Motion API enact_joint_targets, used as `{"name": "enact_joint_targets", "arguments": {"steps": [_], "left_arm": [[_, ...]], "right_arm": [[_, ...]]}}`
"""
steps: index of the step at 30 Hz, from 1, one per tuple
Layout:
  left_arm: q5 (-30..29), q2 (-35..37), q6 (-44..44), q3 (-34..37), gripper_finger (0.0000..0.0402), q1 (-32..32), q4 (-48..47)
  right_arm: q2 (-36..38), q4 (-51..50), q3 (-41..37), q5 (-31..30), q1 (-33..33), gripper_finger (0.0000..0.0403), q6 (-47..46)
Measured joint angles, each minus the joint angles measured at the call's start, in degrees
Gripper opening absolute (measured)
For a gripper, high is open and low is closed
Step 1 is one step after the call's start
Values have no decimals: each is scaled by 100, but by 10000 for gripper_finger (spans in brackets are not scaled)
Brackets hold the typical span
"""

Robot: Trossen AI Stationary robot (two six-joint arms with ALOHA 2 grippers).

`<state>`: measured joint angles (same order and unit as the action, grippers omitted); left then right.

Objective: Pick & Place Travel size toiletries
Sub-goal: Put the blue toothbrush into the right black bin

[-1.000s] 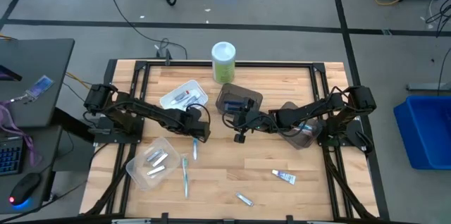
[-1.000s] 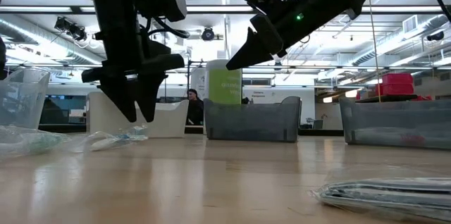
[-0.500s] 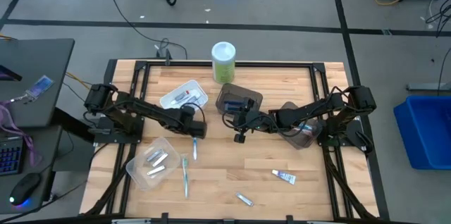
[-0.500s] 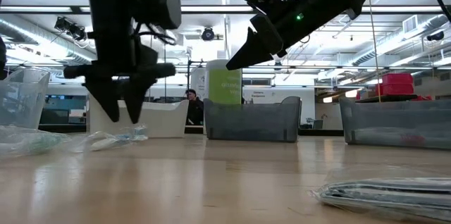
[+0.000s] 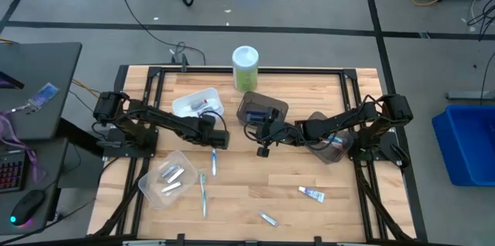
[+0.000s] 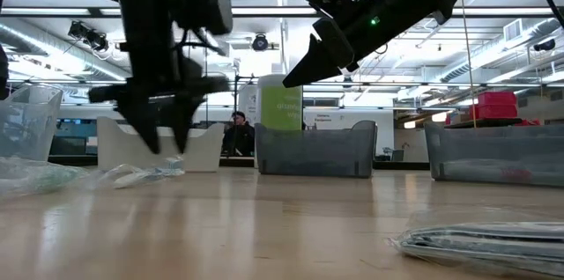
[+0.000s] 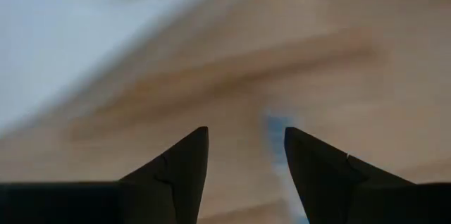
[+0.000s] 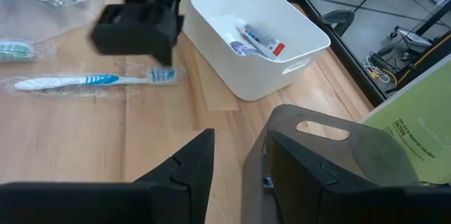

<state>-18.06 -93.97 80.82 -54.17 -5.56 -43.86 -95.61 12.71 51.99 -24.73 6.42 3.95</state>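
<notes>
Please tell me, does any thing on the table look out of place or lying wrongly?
Yes. Some toiletries lie loose on the wooden table outside any bin: two toothbrushes beside the clear bin, and two small tubes near the front edge. The left gripper hovers open above one toothbrush; the right gripper waits mid-table.

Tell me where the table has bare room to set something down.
Bare wood lies between the green canister and the table's right rail, and between the wrapped toothbrush and the small tube. The middle is crowded: white bin, dark bin, both arms.
</notes>
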Motion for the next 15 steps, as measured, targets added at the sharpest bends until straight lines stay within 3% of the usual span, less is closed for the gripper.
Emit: {"name": "enact_joint_targets", "arguments": {"steps": [4,9,15], "left_arm": [[-57,0,274,-2,196,-132,671],[47,-246,791,0,196,-147,251],[391,-795,423,-30,196,-121,459]], "right_arm": [[-1,0,0,0,0,140,-2],[0,-9,1,-2,0,136,-1],[0,-31,4,-2,0,135,0]]}}
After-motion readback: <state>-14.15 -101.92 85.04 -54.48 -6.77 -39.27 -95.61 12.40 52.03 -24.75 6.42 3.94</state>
